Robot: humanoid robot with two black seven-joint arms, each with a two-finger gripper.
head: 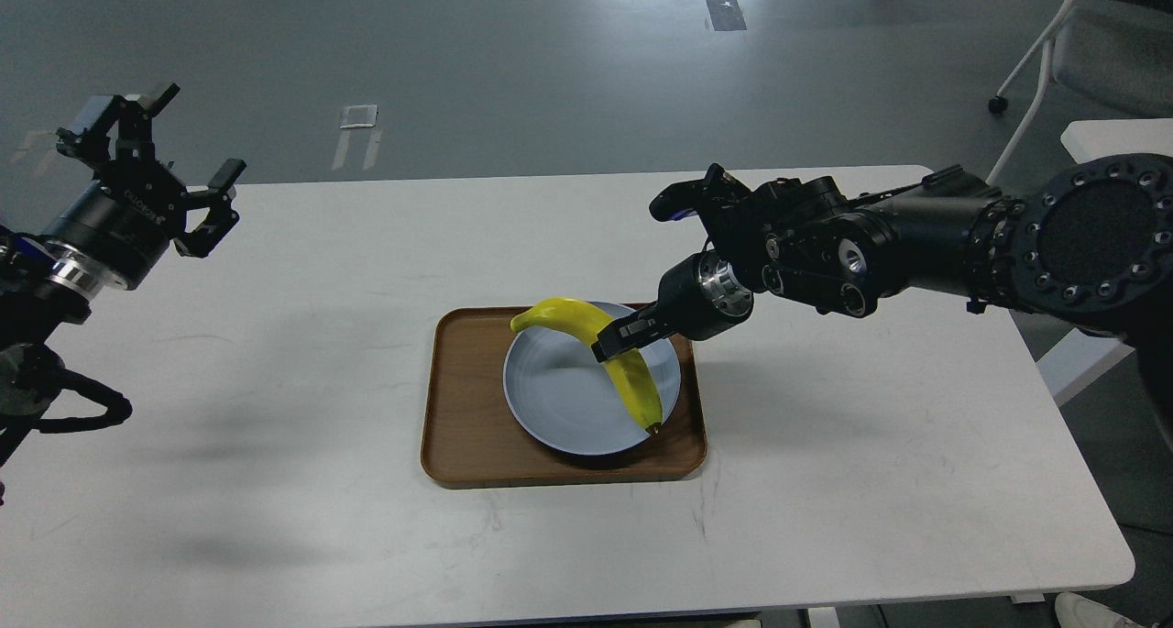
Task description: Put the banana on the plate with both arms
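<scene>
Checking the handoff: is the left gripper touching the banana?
No, the left gripper is raised far from the banana, which the right gripper holds.

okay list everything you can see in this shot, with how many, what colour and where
banana: one, yellow, over the plate's right side, gripped mid-length
plate: one, pale blue-grey, on the tray
tray: one, brown wood, table centre
table: two, white, one fills the lower two-thirds of the view, the other partly seen at the right edge
chair: one, white frame with grey seat, top right on the floor
left end effector: one, black, open, raised over the table's left edge
right end effector: one, black, closed on the banana
</scene>
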